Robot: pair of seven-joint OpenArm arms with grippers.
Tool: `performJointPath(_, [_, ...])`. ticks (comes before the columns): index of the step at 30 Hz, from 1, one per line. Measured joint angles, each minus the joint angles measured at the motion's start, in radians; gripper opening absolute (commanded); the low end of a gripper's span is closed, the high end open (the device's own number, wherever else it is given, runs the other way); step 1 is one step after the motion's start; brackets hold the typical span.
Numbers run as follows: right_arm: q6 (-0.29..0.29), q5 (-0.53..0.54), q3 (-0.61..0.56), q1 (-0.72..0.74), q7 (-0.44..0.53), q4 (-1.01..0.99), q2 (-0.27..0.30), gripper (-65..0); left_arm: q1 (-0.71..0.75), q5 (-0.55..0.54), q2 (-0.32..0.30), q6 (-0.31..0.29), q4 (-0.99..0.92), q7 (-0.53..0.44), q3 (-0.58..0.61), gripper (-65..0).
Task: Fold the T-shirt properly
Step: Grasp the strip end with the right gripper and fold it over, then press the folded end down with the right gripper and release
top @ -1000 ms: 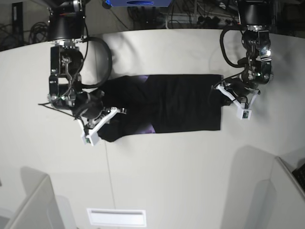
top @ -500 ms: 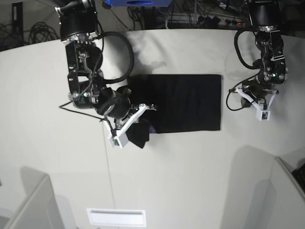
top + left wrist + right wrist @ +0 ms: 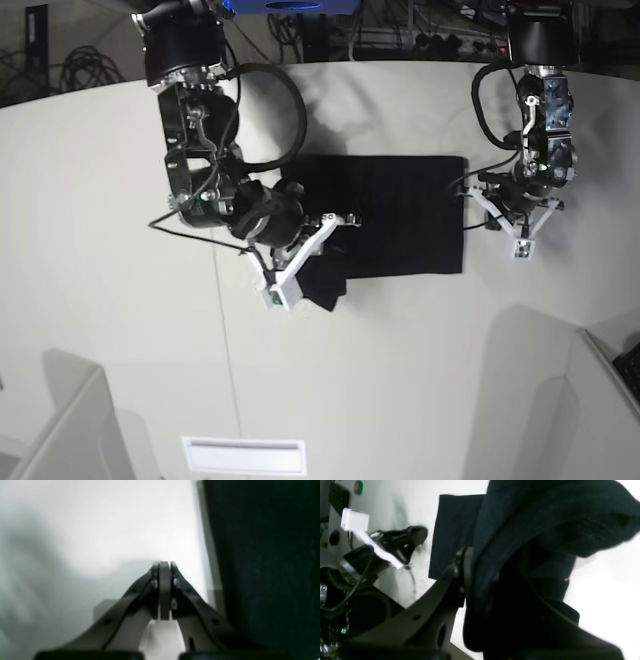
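The black T-shirt [image 3: 400, 205] lies flat as a dark rectangle on the white table [image 3: 120, 200]. My right gripper [image 3: 318, 262] is shut on its left end. It holds that end bunched and lifted over the shirt's lower left part. In the right wrist view the gripper [image 3: 475, 562] is buried in dark cloth [image 3: 545, 517], with the flat part [image 3: 452, 530] beyond. My left gripper [image 3: 472, 190] is shut and empty, just off the shirt's right edge. In the left wrist view its closed jaws [image 3: 165, 566] hang over bare table, with the shirt [image 3: 262, 555] to their right.
A white slotted panel [image 3: 245, 455] sits at the table's front edge. Grey box corners stand at the lower left [image 3: 60, 430] and lower right [image 3: 600, 400]. Cables and equipment [image 3: 420, 30] lie behind the far edge.
My right gripper has carried the shirt's left end rightward, so the shirt looks shorter. My left gripper drew away from the right edge, then came back closer to it.
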Motion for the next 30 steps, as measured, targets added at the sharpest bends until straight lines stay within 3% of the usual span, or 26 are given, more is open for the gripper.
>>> performJointPath(6, [-0.001,0.005,-0.04,0.002,0.001,0.0,-0.044,-65.0,0.002,-0.025,0.011,-0.005,0.001,-0.007,0.012,-65.0])
performJointPath(14, [-0.001,0.001,-0.037,0.022,0.007,-0.003,-0.052,-65.0,0.006,-0.024,0.007,-0.003,0.008,-0.003,0.05,-65.0])
performJointPath(27, [-0.005,0.001,-0.163,0.036,0.1,-0.058,-0.049,-65.0,0.016,-0.031,0.009,-0.004,0.011,-0.013,0.051,-65.0])
performJointPath(30, [-0.005,0.009,-0.191,0.037,0.158,-0.11,-0.054,-65.0,0.027,-0.031,0.011,-0.004,0.039,0.002,0.051,-65.0])
